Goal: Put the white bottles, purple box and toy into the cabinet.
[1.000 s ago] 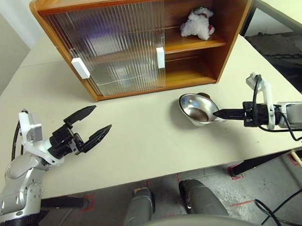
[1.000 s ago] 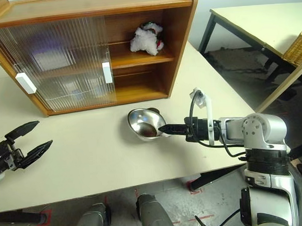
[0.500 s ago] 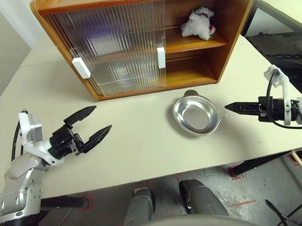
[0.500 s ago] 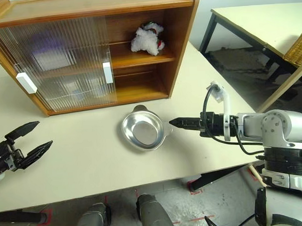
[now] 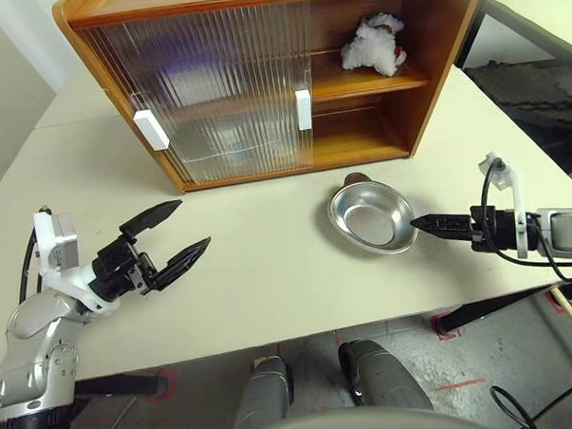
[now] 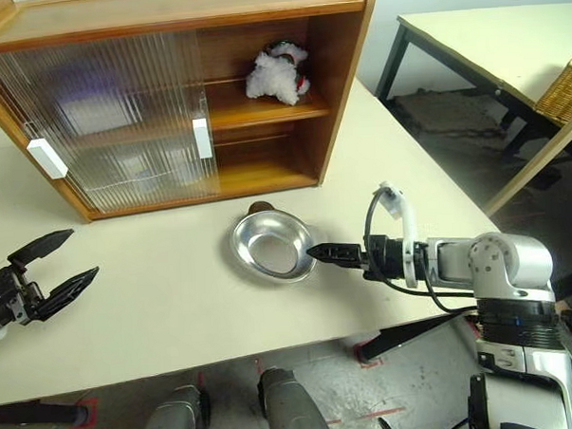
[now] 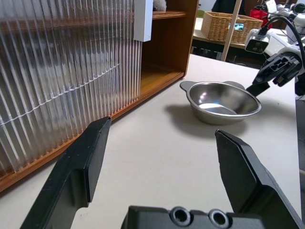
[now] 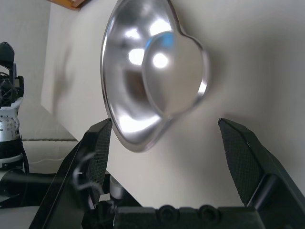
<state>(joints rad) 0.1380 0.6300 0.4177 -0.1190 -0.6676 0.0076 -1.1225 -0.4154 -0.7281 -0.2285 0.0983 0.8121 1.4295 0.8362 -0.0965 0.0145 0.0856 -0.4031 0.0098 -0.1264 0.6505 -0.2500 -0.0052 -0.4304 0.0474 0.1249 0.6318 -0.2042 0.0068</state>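
- Steel bowl (image 5: pixel 372 216) now sits flat on the worktop (image 5: pixel 269 263); a second ago our right gripper (image 8: pixel 167 143) pinched its rim, tilting it.
- We have let go: its fingers stand wide, empty, tips just beside the rim.
- Our left gripper (image 5: pixel 171 240) stays wide open, holding nothing.
- Toy (image 5: pixel 374 44) lies on the cabinet (image 5: pixel 261 83) upper shelf, so that item looks done.
- Pale worktop; another table and a basket (image 6: pixel 563 88) stand beyond.

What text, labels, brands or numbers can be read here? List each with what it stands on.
None can be read. The cabinet, its white door handles, the steel bowl, the plush toy and both grippers, left gripper and right gripper, carry no legible writing.
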